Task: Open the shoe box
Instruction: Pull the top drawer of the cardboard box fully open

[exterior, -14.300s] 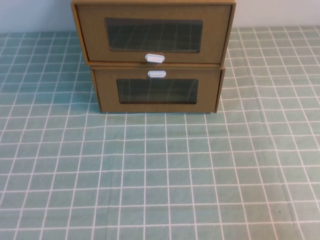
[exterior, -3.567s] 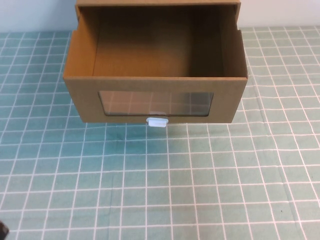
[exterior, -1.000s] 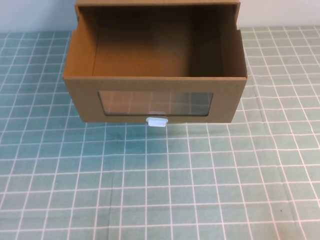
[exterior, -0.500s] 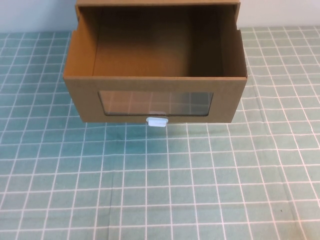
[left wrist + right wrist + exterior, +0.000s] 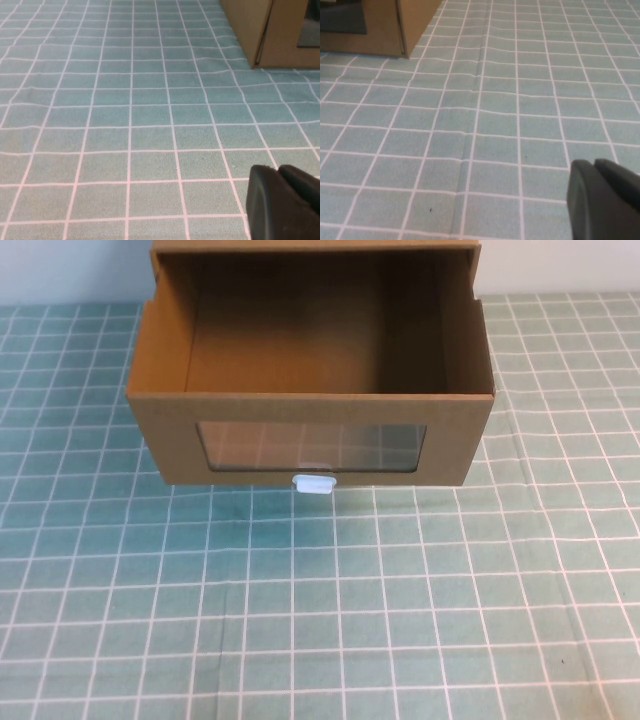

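Note:
The brown cardboard shoe box's upper drawer [image 5: 310, 440] stands pulled out toward me, its inside [image 5: 310, 340] empty. Its front has a clear window and a white handle [image 5: 314, 484]. The lower box is hidden beneath it. Neither arm shows in the high view. My left gripper [image 5: 277, 172] is shut on nothing, low over the cloth, with the box's corner [image 5: 270, 30] well ahead of it. My right gripper [image 5: 594, 165] is also shut and empty, far from the box's other corner [image 5: 395, 25].
A green tablecloth with a white grid [image 5: 320, 620] covers the table in front of and beside the box. A pale wall [image 5: 560, 265] rises behind it. The cloth is slightly wrinkled [image 5: 470, 150] near my right gripper.
Since the oldest frame the upper drawer has slid out toward me. A dark shape at the lower left corner 3.6 s ago is gone. Nothing has moved in the last second.

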